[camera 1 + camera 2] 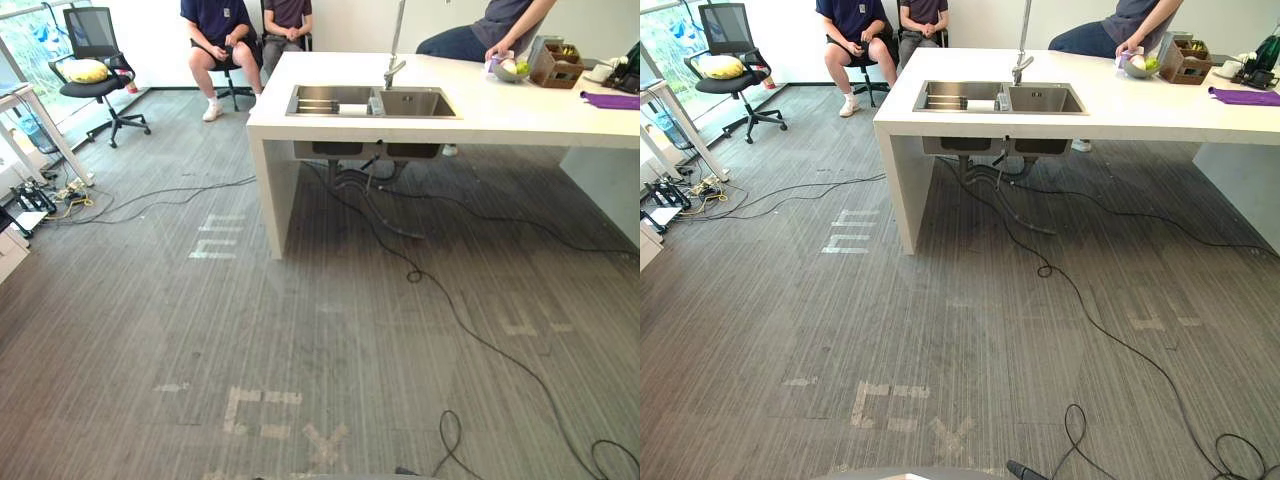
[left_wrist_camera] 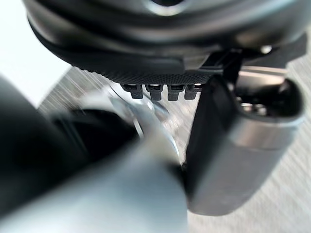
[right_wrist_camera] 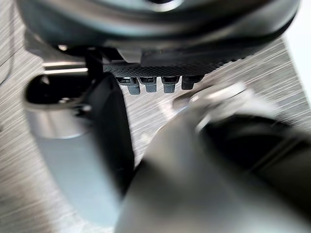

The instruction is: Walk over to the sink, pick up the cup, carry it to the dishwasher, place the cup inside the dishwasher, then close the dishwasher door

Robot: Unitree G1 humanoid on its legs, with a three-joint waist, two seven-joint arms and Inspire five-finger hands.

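Sink (image 1: 372,101) set in white desk (image 1: 500,118) at 12 o'clock across the floor. Left hand (image 2: 146,58) and right hand (image 3: 165,46) released, holding nothing.

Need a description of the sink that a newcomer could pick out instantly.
Look at the long white island counter across the grey floor. Set into its left end is the sink, a sunken double-basin steel rectangle with a tall faucet; the bowl, box and purple cloth sit on top at the right end.
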